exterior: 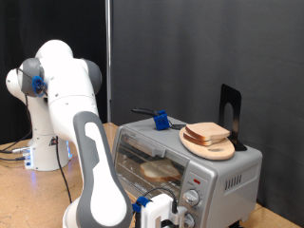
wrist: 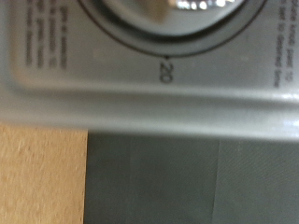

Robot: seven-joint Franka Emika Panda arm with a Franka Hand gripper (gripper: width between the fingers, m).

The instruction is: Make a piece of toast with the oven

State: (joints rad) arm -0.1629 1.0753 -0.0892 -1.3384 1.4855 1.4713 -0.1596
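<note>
The silver-grey oven (exterior: 228,176) stands at the exterior view's lower right with its glass door shut. A pale slice of toast (exterior: 160,171) lies on the rack behind the glass. My gripper (exterior: 169,215) is at the bottom edge, right by the oven's two round knobs (exterior: 195,199). The wrist view is a blurred close-up of the oven's front panel (wrist: 112,84), with a knob's rim (wrist: 177,7) and a "20" dial mark (wrist: 166,72). My fingers do not show there.
Two matching bread slices lie stacked on a round wooden plate (exterior: 217,150) on top of the oven. A blue-and-black tool (exterior: 160,120) and a black stand (exterior: 230,106) are also up there. The wooden table (wrist: 42,177) lies under the oven, and a dark curtain hangs behind it.
</note>
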